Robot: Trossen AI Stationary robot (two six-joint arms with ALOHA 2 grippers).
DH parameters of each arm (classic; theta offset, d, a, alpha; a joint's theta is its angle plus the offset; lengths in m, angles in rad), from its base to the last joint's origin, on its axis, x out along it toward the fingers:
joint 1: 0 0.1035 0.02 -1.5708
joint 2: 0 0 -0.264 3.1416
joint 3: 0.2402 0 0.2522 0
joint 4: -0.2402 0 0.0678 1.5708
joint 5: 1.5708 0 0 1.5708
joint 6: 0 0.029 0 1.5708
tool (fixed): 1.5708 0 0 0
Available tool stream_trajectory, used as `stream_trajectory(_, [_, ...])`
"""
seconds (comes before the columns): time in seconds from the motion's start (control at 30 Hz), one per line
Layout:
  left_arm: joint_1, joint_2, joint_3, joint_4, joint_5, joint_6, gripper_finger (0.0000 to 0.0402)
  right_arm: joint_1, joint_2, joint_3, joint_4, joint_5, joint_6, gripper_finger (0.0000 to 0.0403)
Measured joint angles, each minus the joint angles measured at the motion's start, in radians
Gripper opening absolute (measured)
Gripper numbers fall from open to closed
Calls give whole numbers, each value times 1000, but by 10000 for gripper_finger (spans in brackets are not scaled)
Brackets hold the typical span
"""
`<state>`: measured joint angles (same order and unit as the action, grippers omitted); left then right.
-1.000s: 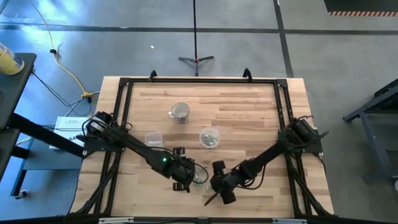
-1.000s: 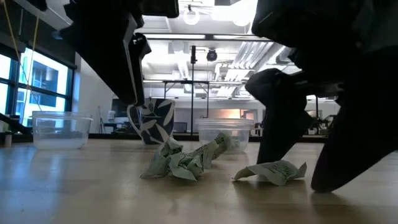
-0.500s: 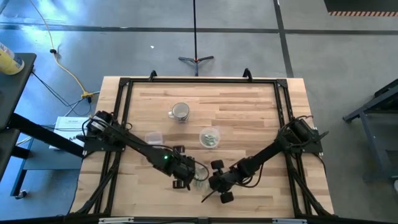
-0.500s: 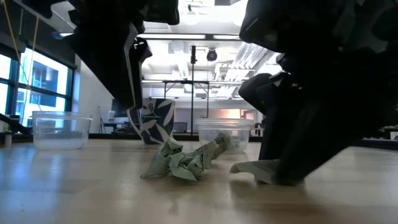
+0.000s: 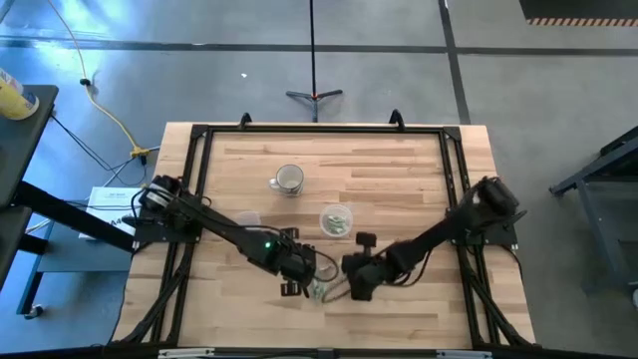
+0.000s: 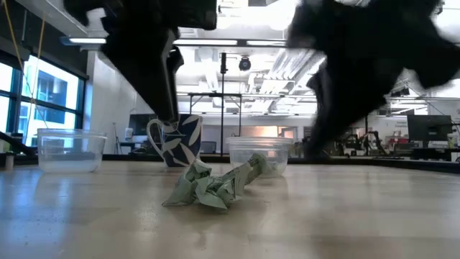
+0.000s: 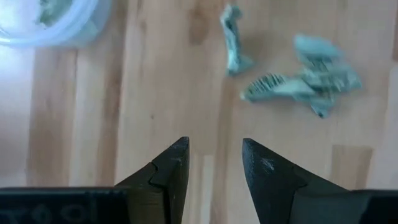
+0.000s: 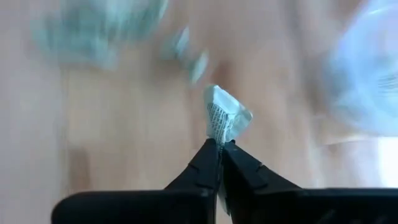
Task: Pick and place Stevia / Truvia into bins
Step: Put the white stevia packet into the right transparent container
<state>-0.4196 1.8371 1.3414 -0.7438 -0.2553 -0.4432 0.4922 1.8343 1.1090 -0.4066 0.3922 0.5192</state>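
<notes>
A heap of crumpled pale green Stevia sachets [image 6: 214, 188] lies on the wooden table near its front edge, also seen as sachets [image 7: 300, 87] in the left wrist view. My left gripper [image 7: 214, 163] hovers open above the table just beside them, touching nothing. My right gripper [image 8: 219, 149] is shut on a single sachet [image 8: 227, 117], to the right of the heap [image 5: 319, 291]. The round bin [image 5: 336, 220] stands beyond, with sachets in it. The squarish bin [image 5: 245, 220] stands to its left. My right gripper pinches one end of the crumpled sachet [image 8: 217, 138] between its two fingertips. The rest of the sachet sticks out past the tips. It is lifted clear of the table.
A mug with a leaf pattern [image 5: 288, 179] stands behind the bins, toward the far edge. A black frame [image 5: 199, 135] runs around the table top. Bare wood lies to the right of the heap [image 6: 345, 208].
My right gripper has shut on the sachet that lay alone to the right of the heap. It has risen with it and gone toward the far edge. That sachet is off the table now. The heap has stayed in place.
</notes>
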Motion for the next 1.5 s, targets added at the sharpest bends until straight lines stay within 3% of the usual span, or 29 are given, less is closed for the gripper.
stream_trajectory(0.2, [15, -8, 0, -7, -14, 21, 183, -90, -104, 4, -41, 95, 59, 10])
stream_trajectory(0.5, [14, -26, -1, -81, -41, -43, 183, -300, -101, 5, -30, 22, -257, 8])
stream_trajectory(0.77, [13, -73, -25, -116, -71, -103, 183, -385, -100, 5, 43, -112, -443, 13])
stream_trajectory(0.87, [14, -83, -45, -97, -71, -134, 183, -387, -100, 5, 68, -105, -490, 49])
stream_trajectory(1.0, [21, -86, -53, -78, -73, -156, 183, -387, -100, 5, 44, -102, -498, 127])
stream_trajectory(1.2, [34, -87, -54, -63, -80, -148, 183, -364, -110, 5, -3, -19, -501, 222])
stream_trajectory(1.5, [74, -87, -61, 17, -38, -25, 183, -171, -229, 7, -192, 122, -355, 242])
